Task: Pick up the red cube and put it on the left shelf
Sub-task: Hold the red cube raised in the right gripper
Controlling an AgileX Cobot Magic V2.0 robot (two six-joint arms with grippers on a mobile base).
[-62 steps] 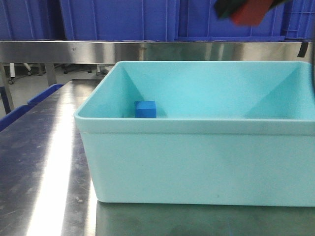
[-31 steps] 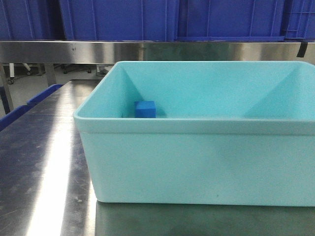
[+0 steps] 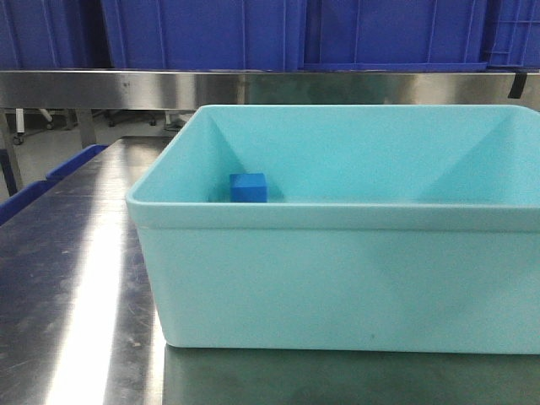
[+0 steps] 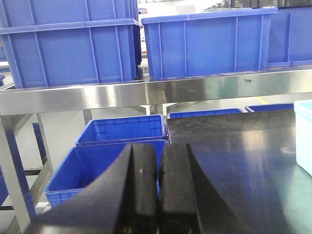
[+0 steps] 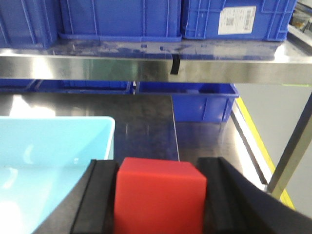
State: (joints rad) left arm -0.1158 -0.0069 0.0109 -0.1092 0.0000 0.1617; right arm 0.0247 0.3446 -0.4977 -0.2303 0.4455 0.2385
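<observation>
My right gripper is shut on the red cube, which fills the gap between its two black fingers. It hangs to the right of the light blue tub, facing the steel shelf. Neither the right gripper nor the red cube shows in the front view. My left gripper is shut and empty, with its pads pressed together, off the left side of the steel table.
A small blue cube lies inside the tub at its back left. The steel shelf carries dark blue crates. More blue crates stand on the floor left of the table.
Two seconds ago the right gripper with the red cube showed at the top right of the front view. It has since left that view to the right. The tub and blue cube have not moved.
</observation>
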